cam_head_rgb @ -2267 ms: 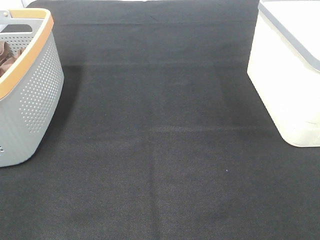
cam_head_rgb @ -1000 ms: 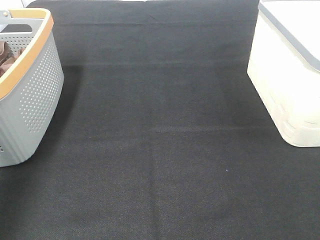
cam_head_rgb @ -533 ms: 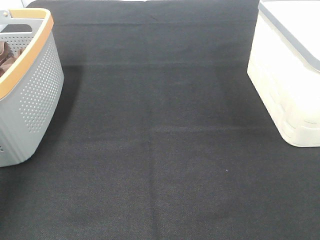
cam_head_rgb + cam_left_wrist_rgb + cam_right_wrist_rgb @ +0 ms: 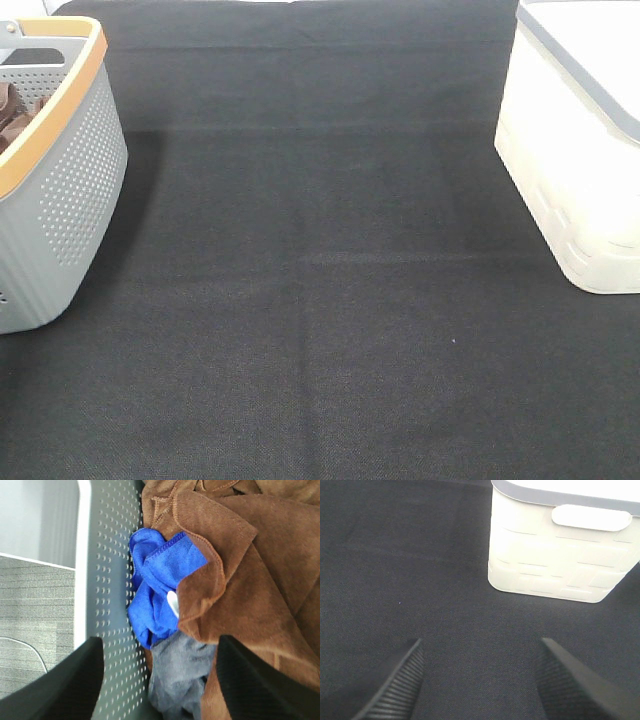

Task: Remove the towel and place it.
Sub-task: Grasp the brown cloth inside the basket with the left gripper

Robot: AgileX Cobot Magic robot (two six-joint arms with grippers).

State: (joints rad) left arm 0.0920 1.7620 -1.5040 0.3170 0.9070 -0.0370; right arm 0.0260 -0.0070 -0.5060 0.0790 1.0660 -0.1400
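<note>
The rust-brown towel lies bunched in the grey perforated basket, its stitched hem folded over and a small white tag at its edge. A blue cloth and a grey cloth lie beside and under it. My left gripper hangs open just above these cloths and holds nothing. In the exterior high view only a sliver of brown cloth shows inside the basket at the far left. My right gripper is open and empty over the black mat. Neither gripper shows in the exterior high view.
A white bin with a grey rim stands at the right edge of the black mat; it also shows in the right wrist view. More brown cloth folds fill the basket beyond the towel's hem.
</note>
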